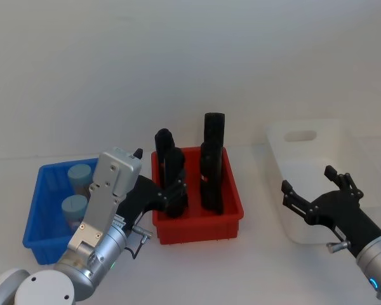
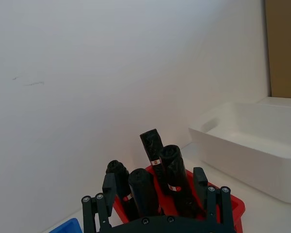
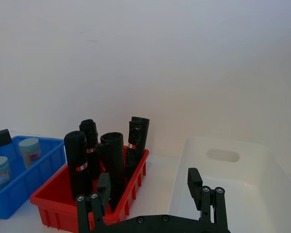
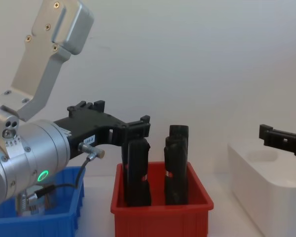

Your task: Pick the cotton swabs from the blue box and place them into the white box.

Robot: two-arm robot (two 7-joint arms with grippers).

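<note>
Standing upright in the blue box (image 1: 33,219) at my far left are the cotton swabs (image 1: 80,176), two clear jars with pale blue-grey lids, one behind the other; the nearer jar is partly hidden by my left forearm. From the right wrist view I see both jars (image 3: 29,150) inside that box (image 3: 20,193), well apart from everything else. Just beside the blue box, toward the middle of the table (image 1: 260,254), sits a red bin (image 1: 197,227) packed with tall black rolls (image 1: 213,165) that stand on end, each with a small red-and-white tag. My left claw (image 1: 157,181) hangs in the air over the gap between the blue box and the red bin, reaching above the bin's left edge; its fingers are spread wide and grip nothing. In the chest view it (image 4: 121,114) sits a little above the top of the nearest black roll, not touching it. In the left wrist view its two fingers (image 2: 109,186) frame the rolls, with the white box (image 2: 252,145) farther off. That white box (image 1: 305,171) stands at my right, apart from the red bin, with a handle slot in its far wall. My right claw (image 1: 308,179) hovers over the near part of it, fingers also parted wide and carrying nothing. A plain white wall (image 1: 178,63) rises behind it all.
</note>
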